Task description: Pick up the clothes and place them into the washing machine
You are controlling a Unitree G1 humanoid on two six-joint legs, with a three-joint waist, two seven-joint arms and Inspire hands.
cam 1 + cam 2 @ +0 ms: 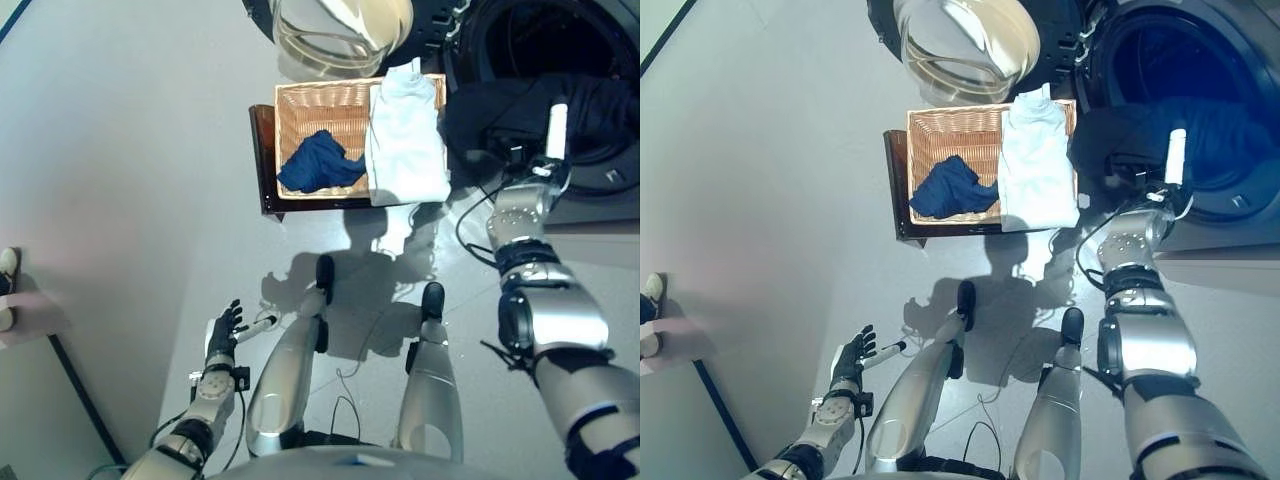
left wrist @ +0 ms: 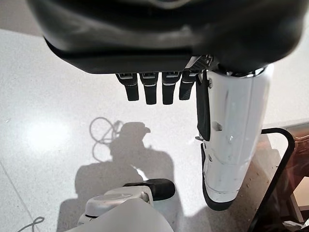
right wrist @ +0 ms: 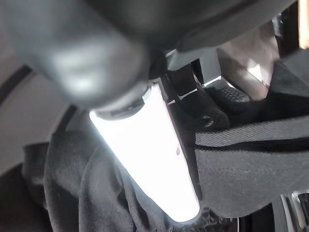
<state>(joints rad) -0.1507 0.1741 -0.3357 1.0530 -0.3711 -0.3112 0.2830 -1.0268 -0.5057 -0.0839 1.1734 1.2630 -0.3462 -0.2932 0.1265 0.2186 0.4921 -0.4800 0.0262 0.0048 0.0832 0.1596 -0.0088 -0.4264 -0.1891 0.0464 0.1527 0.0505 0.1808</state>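
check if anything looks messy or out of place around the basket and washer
The white garment hangs over the wicker basket's right rim instead of lying inside like the blue cloth. The black garment in the right hand drapes half out of the washing machine opening.

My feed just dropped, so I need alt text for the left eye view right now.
The right hand grips a black garment at the mouth of the open washing machine. Beside the machine, a wicker basket holds a dark blue garment, with a white garment draped over its right side. The left hand hangs open beside the left leg.
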